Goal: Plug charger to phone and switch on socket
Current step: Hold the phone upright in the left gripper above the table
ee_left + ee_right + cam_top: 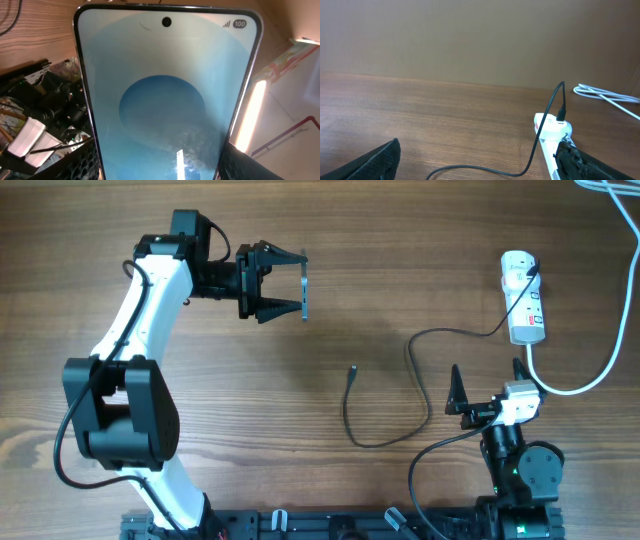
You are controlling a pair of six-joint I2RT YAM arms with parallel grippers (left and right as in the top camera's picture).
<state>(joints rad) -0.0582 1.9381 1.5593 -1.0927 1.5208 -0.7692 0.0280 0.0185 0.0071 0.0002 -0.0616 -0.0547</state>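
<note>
My left gripper (296,284) is shut on the phone (304,291) and holds it on edge above the table at the upper middle. In the left wrist view the phone's teal screen (167,95) fills the frame between the two fingers. The charger cable (425,385) lies in loops on the table; its connector tip (352,371) lies free at the centre and its plug sits in the white socket (524,308) at the right. My right gripper (484,390) is open and empty, well above the table near the front right. The socket (551,131) and the charger cable (540,142) show in the right wrist view.
The socket's thick white cord (600,375) curves off the upper right edge; it also shows in the right wrist view (607,95). The arm bases stand along the front edge of the wooden table (250,400).
</note>
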